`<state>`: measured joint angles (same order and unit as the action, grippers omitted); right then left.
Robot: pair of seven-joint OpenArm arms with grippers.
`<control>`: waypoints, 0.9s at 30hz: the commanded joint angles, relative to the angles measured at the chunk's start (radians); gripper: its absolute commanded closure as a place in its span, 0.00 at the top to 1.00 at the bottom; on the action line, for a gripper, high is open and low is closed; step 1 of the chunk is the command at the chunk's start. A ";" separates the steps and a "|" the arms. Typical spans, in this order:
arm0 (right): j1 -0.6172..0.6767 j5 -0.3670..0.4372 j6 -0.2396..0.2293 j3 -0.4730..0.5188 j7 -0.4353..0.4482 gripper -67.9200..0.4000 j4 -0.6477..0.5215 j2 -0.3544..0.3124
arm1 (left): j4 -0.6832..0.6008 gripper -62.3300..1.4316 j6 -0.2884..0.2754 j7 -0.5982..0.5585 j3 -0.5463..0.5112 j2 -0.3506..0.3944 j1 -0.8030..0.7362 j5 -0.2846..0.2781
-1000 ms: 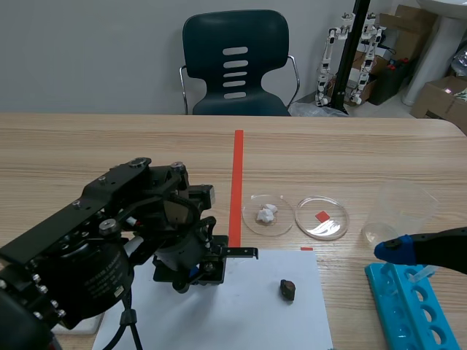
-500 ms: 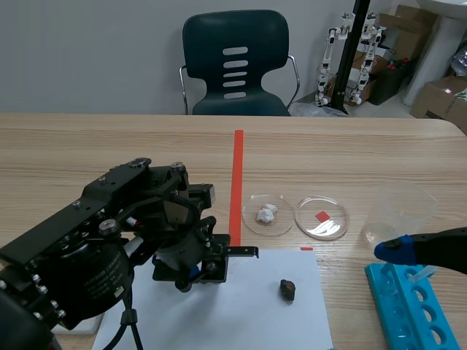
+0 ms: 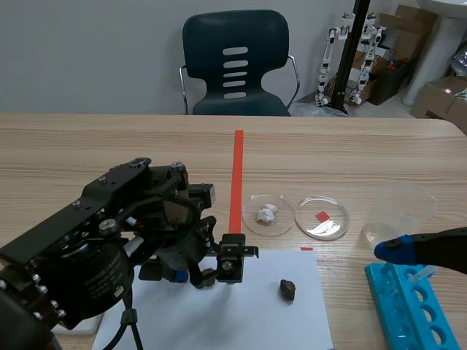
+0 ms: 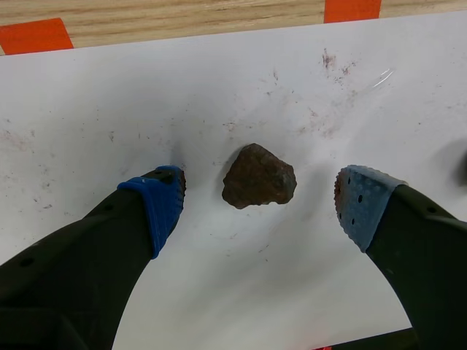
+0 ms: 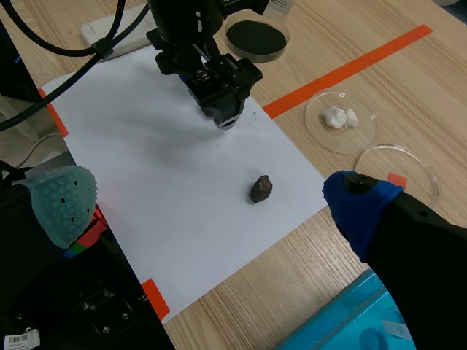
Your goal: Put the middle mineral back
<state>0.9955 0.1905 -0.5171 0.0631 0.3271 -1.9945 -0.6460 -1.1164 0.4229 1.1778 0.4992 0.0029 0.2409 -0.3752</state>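
On the white paper [image 4: 219,87] a brown rock [image 4: 259,177] lies loose between the left gripper's [image 4: 263,203] part-open fingers, touching neither. Only the left wrist view shows it. The right gripper [image 5: 210,200], beside the paper, gapes wide and holds nothing

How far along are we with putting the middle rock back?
Done: left gripper straddles the brown rock on the paper, fingers open either side. In hand: nothing gripped. Left: open wider, lift the gripper clear of it.
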 commanded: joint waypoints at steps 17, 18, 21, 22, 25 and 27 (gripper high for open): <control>-0.001 0.011 0.000 0.001 0.011 1.00 -0.005 -0.013 | -0.009 1.00 0.001 0.001 0.005 -0.007 0.005 -0.033; -0.001 0.011 0.000 0.001 0.011 1.00 -0.005 -0.013 | -0.009 1.00 0.001 0.000 0.005 -0.007 0.005 -0.033; -0.001 0.011 0.000 0.001 0.011 1.00 -0.005 -0.013 | -0.010 1.00 0.001 -0.016 0.005 -0.005 0.005 -0.041; -0.001 0.011 0.000 0.001 0.011 1.00 -0.005 -0.013 | -0.010 1.00 0.001 -0.029 0.005 -0.002 0.005 -0.055; -0.001 0.011 0.000 0.001 0.011 1.00 -0.005 -0.013 | -0.016 1.00 0.001 -0.062 0.005 0.008 -0.011 -0.072; -0.001 0.011 0.000 0.001 0.011 1.00 -0.005 -0.013 | -0.032 1.00 0.000 -0.096 0.005 0.018 -0.030 -0.071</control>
<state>0.9955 0.1902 -0.5171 0.0631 0.3271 -1.9945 -0.6460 -1.1355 0.4267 1.1233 0.5030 0.0090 0.2287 -0.4515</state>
